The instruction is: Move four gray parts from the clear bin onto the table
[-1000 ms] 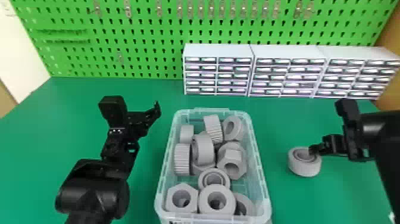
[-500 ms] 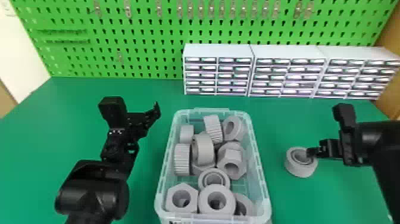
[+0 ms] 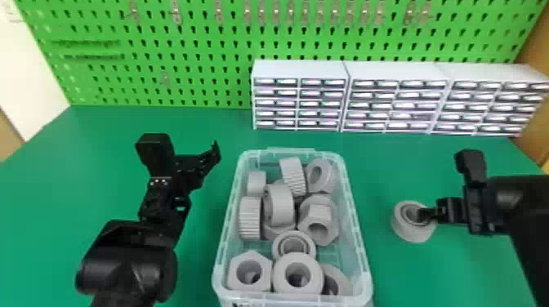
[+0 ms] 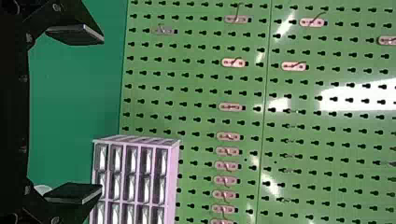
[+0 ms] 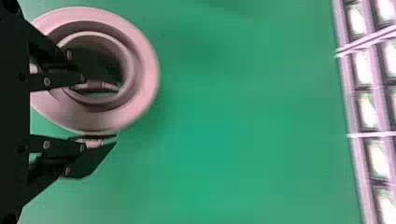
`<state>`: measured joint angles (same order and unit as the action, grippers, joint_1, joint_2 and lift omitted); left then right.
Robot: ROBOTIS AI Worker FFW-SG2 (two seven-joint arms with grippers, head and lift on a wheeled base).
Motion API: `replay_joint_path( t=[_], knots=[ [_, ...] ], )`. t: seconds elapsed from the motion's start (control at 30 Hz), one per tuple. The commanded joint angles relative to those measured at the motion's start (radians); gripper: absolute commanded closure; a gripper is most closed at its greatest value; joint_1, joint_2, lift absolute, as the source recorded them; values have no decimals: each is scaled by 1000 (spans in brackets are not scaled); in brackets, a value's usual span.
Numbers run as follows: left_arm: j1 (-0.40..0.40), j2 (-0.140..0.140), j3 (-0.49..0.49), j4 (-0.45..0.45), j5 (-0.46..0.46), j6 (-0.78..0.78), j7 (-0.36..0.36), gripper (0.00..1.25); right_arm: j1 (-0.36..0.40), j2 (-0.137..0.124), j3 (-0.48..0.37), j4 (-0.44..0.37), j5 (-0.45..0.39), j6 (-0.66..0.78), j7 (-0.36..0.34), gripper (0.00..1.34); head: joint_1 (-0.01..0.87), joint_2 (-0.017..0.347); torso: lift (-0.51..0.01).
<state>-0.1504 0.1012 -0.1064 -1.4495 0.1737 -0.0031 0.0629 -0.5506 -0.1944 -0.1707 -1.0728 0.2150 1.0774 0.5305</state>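
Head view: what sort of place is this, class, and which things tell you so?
Probably a workshop or a robot test bench: a green pegboard with metal hooks, white drawer cabinets, and a clear bin of gray parts.

We look across a green table (image 3: 408, 167) to a green pegboard (image 3: 204, 75) carrying small metal fittings (image 3: 290, 13). Three white drawer units (image 3: 392, 100) stand side by side (light glints off their fronts), and we see a pale surface (image 3: 34, 61) rising beyond the table's left edge.
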Motion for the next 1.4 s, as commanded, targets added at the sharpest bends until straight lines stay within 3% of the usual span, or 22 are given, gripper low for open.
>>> replay_joint_path(
  t=[0.0, 0.1, 0.33, 0.63, 0.93, 1.23, 1.37],
  knots=[
    [6, -2, 2, 0, 1, 0, 0, 162, 0, 1, 11, -18, -8, 27, 0, 568, 693, 72, -52],
    [6, -2, 4, 0, 1, 0, 0, 162, 0, 1, 19, -44, 7, 53, 0, 509, 693, 72, -52],
    [12, -2, 5, 0, 1, 0, 0, 162, 8, 1, 28, -125, 15, 98, 0, 504, 693, 72, -52],
    [11, -2, 4, 0, 0, 0, 0, 162, 3, 1, 36, -294, 27, 182, 0, 506, 693, 72, -52],
    [12, -2, 7, 0, 0, 0, 0, 162, 24, 13, 45, -355, -49, 7, -4, 506, 693, 72, -52],
    [14, -2, 11, 0, -3, 0, 0, 162, 41, 33, 77, -371, -207, -160, -127, 506, 693, 72, -52],
    [14, -2, 8, 0, -3, 0, 0, 162, 43, 35, 97, -372, -241, -231, -142, 506, 693, 72, -52]
  ],
)
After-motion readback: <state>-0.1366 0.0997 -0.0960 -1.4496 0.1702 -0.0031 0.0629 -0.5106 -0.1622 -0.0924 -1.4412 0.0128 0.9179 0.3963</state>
